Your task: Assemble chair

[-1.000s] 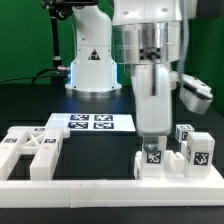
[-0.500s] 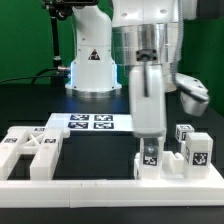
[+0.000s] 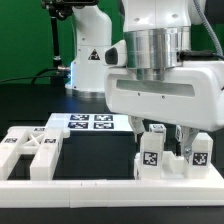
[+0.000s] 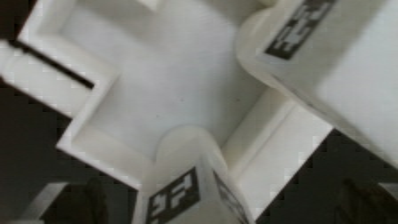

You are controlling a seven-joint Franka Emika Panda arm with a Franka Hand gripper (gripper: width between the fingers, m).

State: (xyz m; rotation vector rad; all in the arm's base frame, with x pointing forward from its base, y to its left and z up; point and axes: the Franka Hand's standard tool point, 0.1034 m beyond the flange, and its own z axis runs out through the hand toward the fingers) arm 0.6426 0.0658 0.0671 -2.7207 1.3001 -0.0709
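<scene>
The white chair parts lie on the black table in two groups. At the exterior view's right stand a tagged block [image 3: 150,158], a taller tagged piece [image 3: 198,151] and a small tagged cube-ended leg [image 3: 157,130]. At its left lie notched flat pieces [image 3: 30,150]. My gripper [image 3: 158,138] hangs over the right group, open, with one finger [image 3: 133,124] on each side of the leg. The wrist view shows a tagged white piece [image 4: 178,195] between my dark fingers [image 4: 43,203], over a notched white part [image 4: 151,80]. Contact cannot be told.
The marker board [image 3: 90,122] lies flat behind the parts. The long white L-shaped border rail [image 3: 90,186] runs along the front edge. The robot base [image 3: 90,60] stands at the back, with a green wall behind it.
My gripper has turned about its vertical axis and now faces the exterior camera broadside, fingers spread. It now fills more of the exterior view but the cube at the right still shows.
</scene>
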